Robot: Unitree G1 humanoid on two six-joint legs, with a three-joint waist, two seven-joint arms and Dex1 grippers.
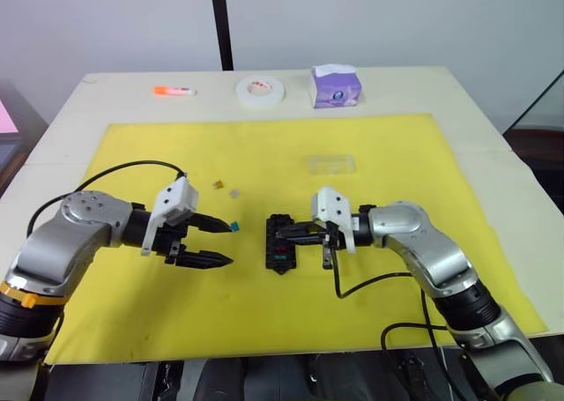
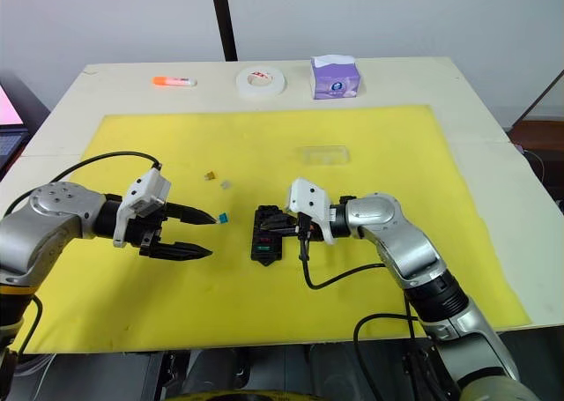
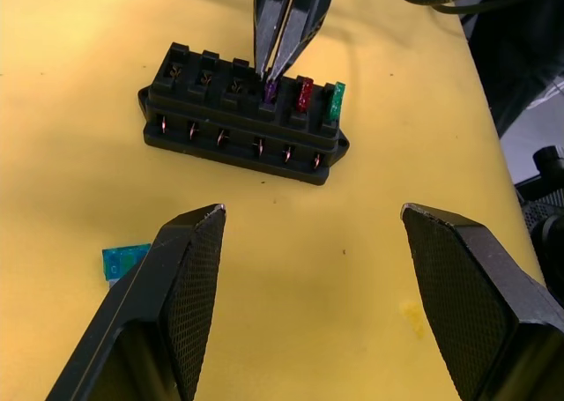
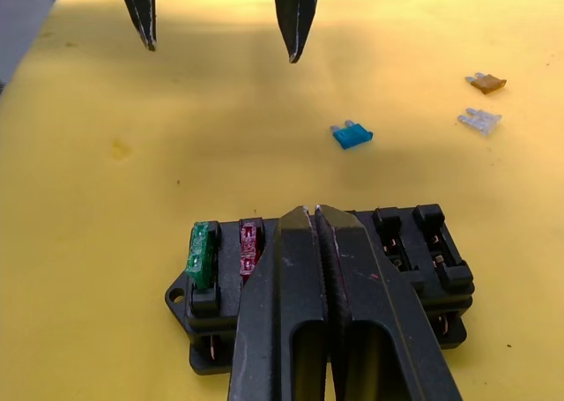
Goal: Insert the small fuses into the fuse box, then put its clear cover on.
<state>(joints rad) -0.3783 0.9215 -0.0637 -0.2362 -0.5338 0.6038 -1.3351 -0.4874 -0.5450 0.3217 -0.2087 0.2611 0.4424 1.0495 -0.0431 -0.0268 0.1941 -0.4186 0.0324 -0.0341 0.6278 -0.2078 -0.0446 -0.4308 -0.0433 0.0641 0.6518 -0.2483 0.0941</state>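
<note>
Right hand (image 1: 284, 235) pinched over fuse box (image 1: 280, 242)

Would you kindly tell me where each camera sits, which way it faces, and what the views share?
Left eye view: on the head, looking forward and down over the yellow mat; both arms show.
Right eye view: the other stereo eye, same scene.
Left wrist view: on the left wrist, looking along the open left tool at the fuse box.
Right wrist view: on the right wrist, looking along the shut right tool over the box toward the teal fuse.
Shared: both wrist views show the box, the teal fuse and the opposite tool.
</note>
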